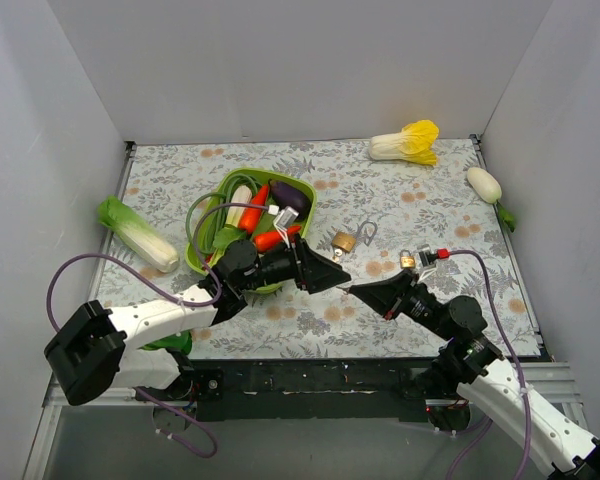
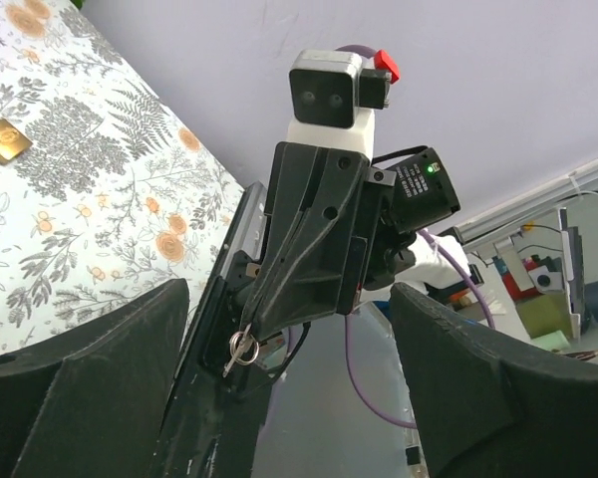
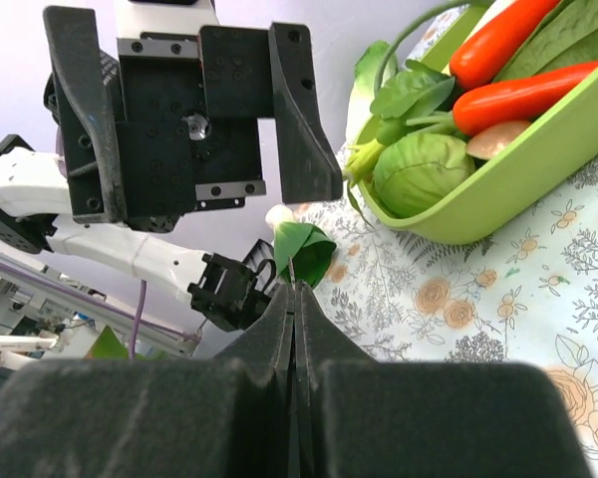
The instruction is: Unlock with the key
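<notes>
Above the floral table (image 1: 430, 200), the right tool (image 1: 355, 291) pinches the key (image 2: 242, 348) at its closed tip. The left tool (image 1: 340, 276) gapes open, just left of the key.

White arm shells (image 1: 150, 320), black joints (image 1: 85, 350), black wedge-shaped fingers (image 2: 80, 388). Purple cables (image 1: 80, 262) looping. Red tab (image 2: 386, 66) beside grey wrist camera (image 2: 326, 92); green light (image 2: 428, 168).

Shiny silvery metal key (image 2: 241, 348), polished brass padlock (image 1: 344, 242), smooth glossy green plastic basket (image 1: 302, 186)
</notes>
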